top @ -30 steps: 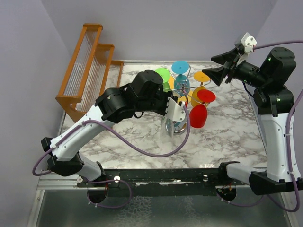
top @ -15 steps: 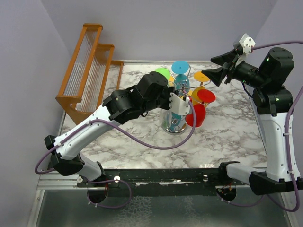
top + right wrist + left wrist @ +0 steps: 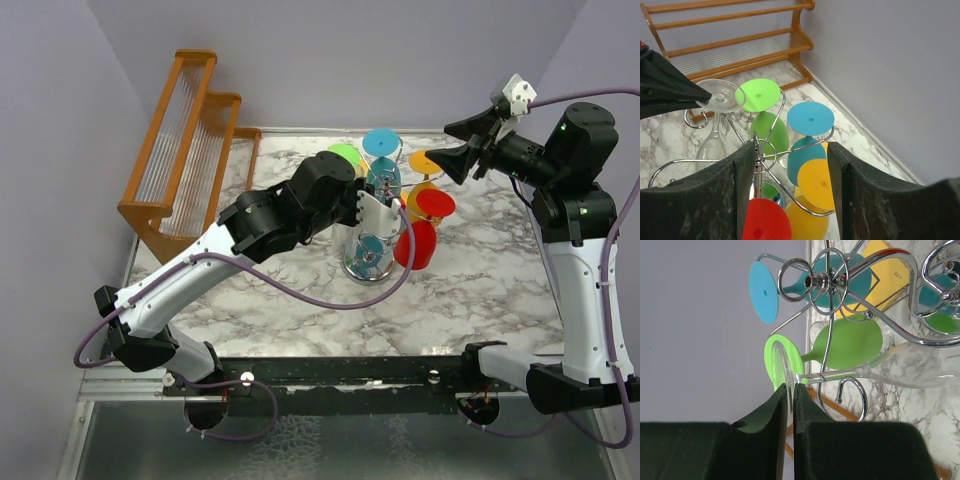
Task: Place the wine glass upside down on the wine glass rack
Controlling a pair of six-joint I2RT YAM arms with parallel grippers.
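Moved since earlier: the left arm has been carried a little toward the far edge of the marble worktop (image 3: 480, 290), so the glass is brought in against the rack; the right arm is barely altered.
Left gripper (image 3: 791, 390): clamped on the flat round foot of the clear thin-walled wine glass (image 3: 910, 367), both faces of the disc being pinched.
Right gripper (image 3: 790, 145): held apart with nothing gripped, raised above the rack on its right side.
Glass position: inverted, foot up and bowl down. The stem is laid at a curled arm of the shiny chrome wire rack (image 3: 875, 315), mid-worktop toward the far edge. Whether it is seated cannot be told.
Neighbours: green (image 3: 850, 342), blue (image 3: 763, 291), yellow (image 3: 817, 185) and red (image 3: 765, 225) glasses are already hung, the green foot just beside the clear one.
Handling: judged light, rigid, slick and brittle. The thin stem is likely weakest, so the foot is the better hold and knocks against wire should be avoided.
Background: an orange wooden slatted rack (image 3: 180, 140) is set at the far-left corner.
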